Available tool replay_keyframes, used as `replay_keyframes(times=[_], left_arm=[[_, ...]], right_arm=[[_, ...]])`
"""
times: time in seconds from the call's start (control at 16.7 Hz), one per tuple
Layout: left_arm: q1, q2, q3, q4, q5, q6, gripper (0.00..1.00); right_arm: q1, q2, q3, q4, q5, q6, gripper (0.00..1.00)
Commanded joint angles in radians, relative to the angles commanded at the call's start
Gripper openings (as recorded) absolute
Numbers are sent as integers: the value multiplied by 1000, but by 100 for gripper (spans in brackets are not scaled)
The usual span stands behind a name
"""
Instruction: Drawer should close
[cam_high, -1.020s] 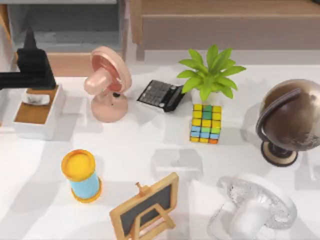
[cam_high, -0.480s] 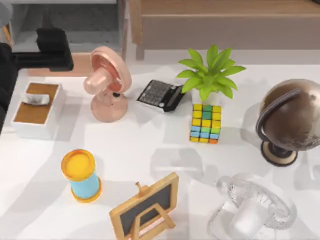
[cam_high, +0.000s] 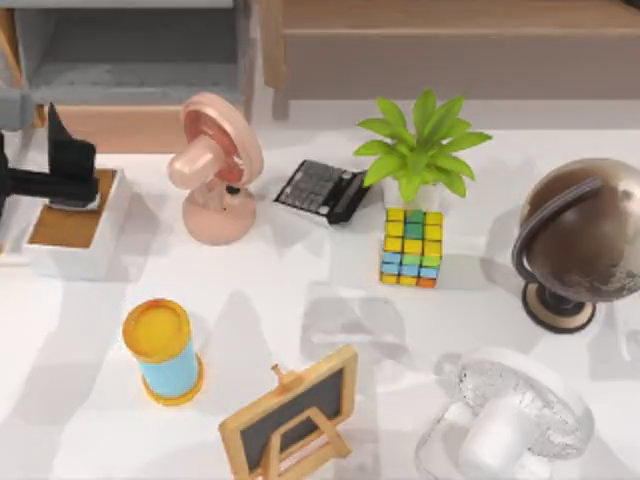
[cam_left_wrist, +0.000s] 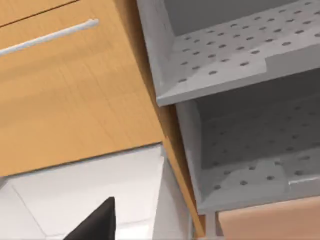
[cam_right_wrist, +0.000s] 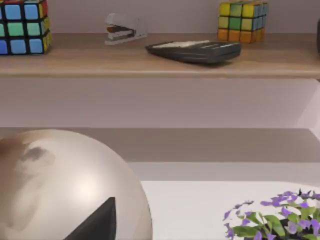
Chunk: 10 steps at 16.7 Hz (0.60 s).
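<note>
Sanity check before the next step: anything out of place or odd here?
Only the drawer at the table's far left: it stands pulled out, white inside showing. Left gripper hangs over the white box just in front of it. The other desk items stand upright, nothing spilled.

The top view looks straight down on the tabletop (cam_high: 300, 290), the left wrist view faces a wooden drawer cabinet and the grey open shelf up close, the shelf also at the top view's upper left, and the right wrist view looks level toward a shelf (cam_right_wrist: 160, 57).
</note>
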Motion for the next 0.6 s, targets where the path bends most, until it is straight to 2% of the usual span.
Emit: replay_keyframes(times=[0.18, 0.36, 0.6], left_arm=[[219, 159, -90, 220, 172, 251, 100], [449, 341, -139, 467, 395, 536, 100], [713, 583, -119, 751, 703, 907, 100]], right_arm=[[0, 0, 0, 0, 0, 0, 100], [0, 0, 0, 0, 0, 0, 100], [0, 0, 0, 0, 0, 0, 100]])
